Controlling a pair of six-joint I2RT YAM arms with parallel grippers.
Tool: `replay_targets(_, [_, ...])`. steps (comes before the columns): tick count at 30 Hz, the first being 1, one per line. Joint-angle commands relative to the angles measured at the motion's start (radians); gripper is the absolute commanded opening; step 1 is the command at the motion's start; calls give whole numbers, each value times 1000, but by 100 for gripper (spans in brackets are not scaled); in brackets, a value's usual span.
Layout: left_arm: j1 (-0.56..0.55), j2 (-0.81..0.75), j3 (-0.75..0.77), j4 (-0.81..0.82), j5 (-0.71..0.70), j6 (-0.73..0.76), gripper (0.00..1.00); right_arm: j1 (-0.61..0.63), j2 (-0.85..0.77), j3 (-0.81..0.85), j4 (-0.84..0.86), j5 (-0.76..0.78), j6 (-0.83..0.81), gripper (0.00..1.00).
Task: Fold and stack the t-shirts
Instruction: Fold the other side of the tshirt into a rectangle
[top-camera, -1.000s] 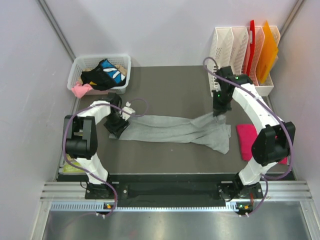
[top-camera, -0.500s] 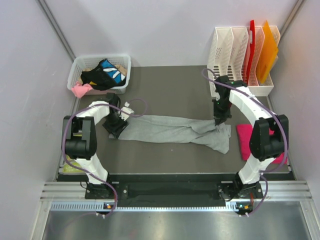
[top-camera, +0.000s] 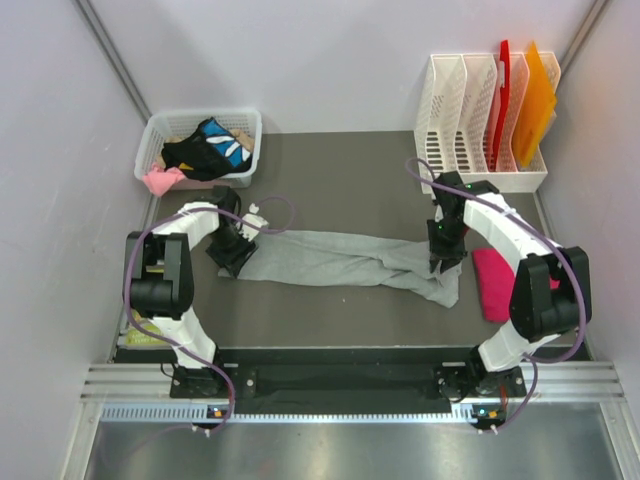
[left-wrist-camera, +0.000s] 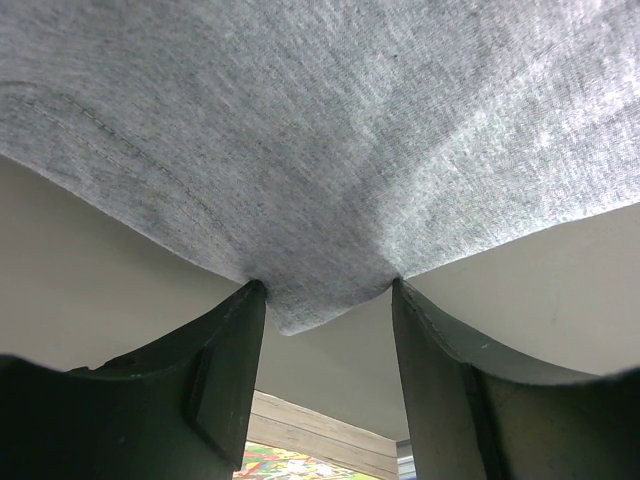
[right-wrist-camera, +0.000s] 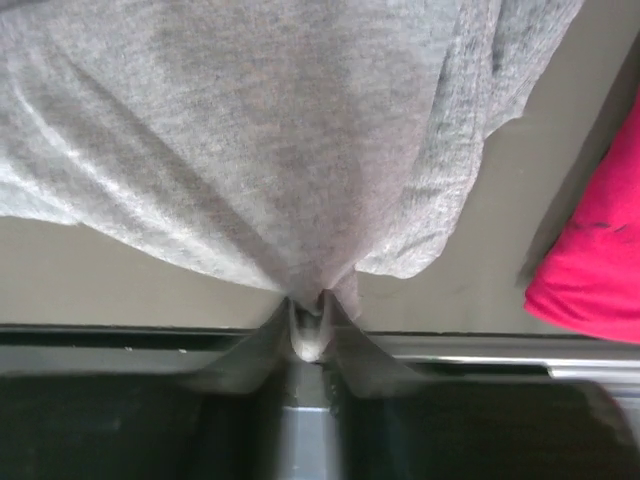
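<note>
The light grey t-shirt (top-camera: 340, 258) lies stretched in a long band across the dark mat between both arms. My left gripper (top-camera: 238, 258) sits at its left end; in the left wrist view (left-wrist-camera: 325, 290) its jaws stand wide apart with the shirt's edge (left-wrist-camera: 330, 150) spanning between the tips. My right gripper (top-camera: 443, 262) is opening at the shirt's right end, and the right wrist view (right-wrist-camera: 320, 300) shows the cloth (right-wrist-camera: 260, 130) still between the tips. The magenta-pink t-shirt (top-camera: 492, 283) lies folded to the right of the right gripper and shows at the edge of the right wrist view (right-wrist-camera: 600, 260).
A white basket (top-camera: 247, 122) with mixed clothes stands at the back left. A white file rack (top-camera: 455, 100) at the back right holds a red folder (top-camera: 503, 90) and an orange folder (top-camera: 537, 95). The mat's near edge meets a metal rail.
My right gripper has moved toward the near edge with the shirt's right end, bunching it beside the pink shirt. The left arm has stayed in place.
</note>
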Motion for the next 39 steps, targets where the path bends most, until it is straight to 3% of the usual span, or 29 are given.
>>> replay_targets(1, [5,-40,-11,-22,40,-18,58,9,-31,-31,38,2,-3,38])
replay_targets(4, [5,-55,-3,-37,46,-21,58,9,3,-26,43,26,-13,41])
replay_targets(11, [5,-76,64,-100,64,-20,59,31,58,239,-8,-13,8,41])
replay_targets(15, [5,-78,120,-138,71,-17,58,32,99,284,3,8,11,41])
replay_targets(26, [-74,12,255,-143,140,-46,59,63,153,-54,210,-24,60,36])
replay_targets(34, [-141,203,331,-100,121,-55,58,63,202,-82,257,-6,62,35])
replay_targets(39, [-105,229,255,-48,29,-6,58,63,262,-28,271,6,53,35])
